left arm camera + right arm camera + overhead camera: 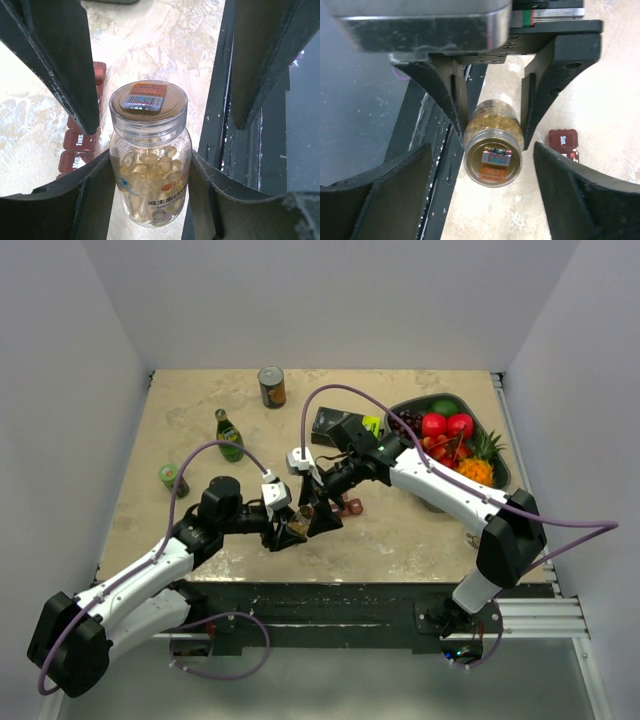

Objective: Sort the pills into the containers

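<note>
Nearest to us, the left gripper (283,530) reaches in low over the worktop (420,535), its jaws pinching the body of a clear pill bottle (150,165) from both sides. The left wrist view shows the bottle packed with pale yellow softgel capsules. Its clear lid (148,107), which carries a small printed sticker, is tilted up towards that camera.

Just beyond, the right gripper (322,512) meets the bottle from the opposite side. Its jaws are spread wide, one finger (580,200) on either side of the lid, and we see clear gaps between the fingers and the lid, so they are not touching it. The right wrist view looks straight at the sticker on the lid, with the left gripper's fingers clamped on the bottle behind it.

The containers (80,142), a dark red strip of small square compartments, lie flat on the worktop just beside the bottle. The lids we can read say "Mon", "Tues." and "Sun.", and all the compartments we can see are closed. From above, only a short piece of the strip shows, past the right gripper.

Farther back stand a small green-lidded jar (172,478) and a green glass bottle (229,435) on the left. A black-and-green box (335,425) sits at the centre. A grey tray (503,470) of fruit is on the right, and a can (271,386) is at the far edge.
</note>
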`<action>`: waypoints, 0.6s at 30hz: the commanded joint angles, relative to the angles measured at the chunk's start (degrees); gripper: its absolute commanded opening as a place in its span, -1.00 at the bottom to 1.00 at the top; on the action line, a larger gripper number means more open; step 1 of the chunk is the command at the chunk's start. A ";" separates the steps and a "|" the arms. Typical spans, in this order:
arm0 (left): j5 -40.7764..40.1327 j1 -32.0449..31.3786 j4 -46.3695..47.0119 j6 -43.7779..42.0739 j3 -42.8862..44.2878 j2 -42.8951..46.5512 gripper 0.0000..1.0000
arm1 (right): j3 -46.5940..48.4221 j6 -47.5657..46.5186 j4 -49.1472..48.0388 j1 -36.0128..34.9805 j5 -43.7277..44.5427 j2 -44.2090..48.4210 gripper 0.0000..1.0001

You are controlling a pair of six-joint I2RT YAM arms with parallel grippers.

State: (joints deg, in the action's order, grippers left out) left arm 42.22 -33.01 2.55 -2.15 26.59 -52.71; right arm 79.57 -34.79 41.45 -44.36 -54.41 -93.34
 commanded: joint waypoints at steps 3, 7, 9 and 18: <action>0.85 -0.03 3.61 -0.84 1.36 0.76 -1.00 | -0.64 3.93 -4.01 -0.20 2.38 1.76 0.50; 0.67 -0.03 3.52 -0.83 1.36 0.59 -1.00 | -0.73 3.59 -4.27 -0.29 2.91 2.02 -0.21; 0.94 0.06 3.43 -0.92 1.36 0.41 -1.00 | -0.21 1.57 -2.44 -0.29 1.86 1.93 -0.30; 7.26 -0.03 4.31 0.04 1.19 -1.79 -1.00 | 21.57 -42.53 38.15 -0.20 -6.40 -11.94 -0.31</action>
State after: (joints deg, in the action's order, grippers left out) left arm 45.08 -32.91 4.23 -2.13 26.65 -53.91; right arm 91.96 -54.00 58.72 -44.36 -54.72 -100.29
